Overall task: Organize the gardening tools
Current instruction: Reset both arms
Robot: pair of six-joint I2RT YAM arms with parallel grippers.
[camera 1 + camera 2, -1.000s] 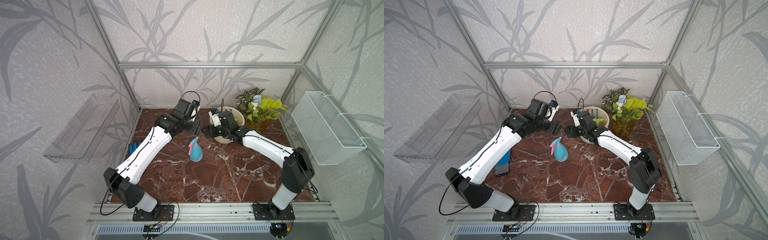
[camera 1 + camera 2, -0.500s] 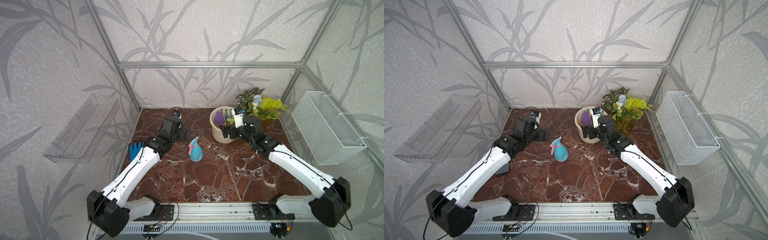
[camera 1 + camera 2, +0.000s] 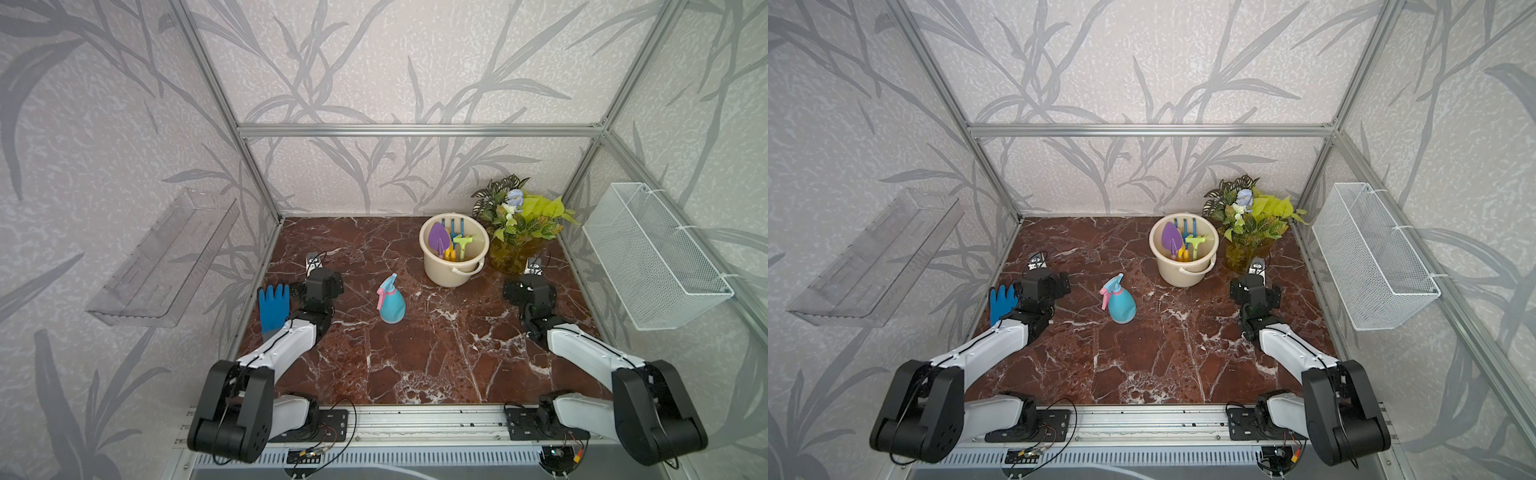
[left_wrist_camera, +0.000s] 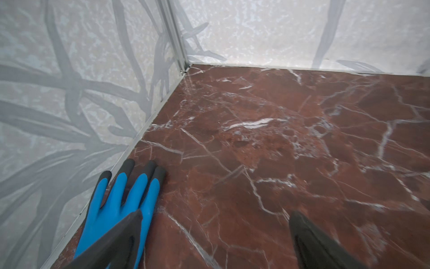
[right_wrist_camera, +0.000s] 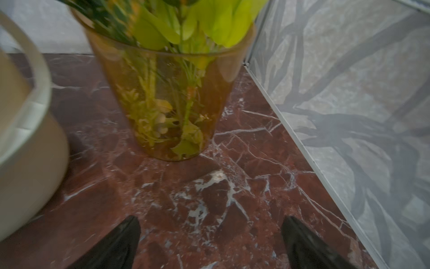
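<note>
You count one purple trowel [image 3: 438, 237], one blue fork [image 3: 453, 226], one green rake [image 3: 464, 241] and one yellow shovel [image 3: 448, 252], four in all. Add to that one light-blue spray bottle [image 3: 392, 300], one blue glove [image 3: 273, 308], one cream bucket [image 3: 445, 275] and one vase of plants [image 3: 512, 257]. You also have one wire basket [image 3: 652, 259] and one clear shelf [image 3: 166, 262].

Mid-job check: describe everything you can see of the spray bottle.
The spray bottle is small and plastic-looking, with a rounded light-blue body, a pink collar and trigger, and a light-blue nozzle head. It stands upright on the marble tabletop, near the middle, nearer the camera than the cream bucket and apart from it. Nothing touches it but the tabletop.
</note>
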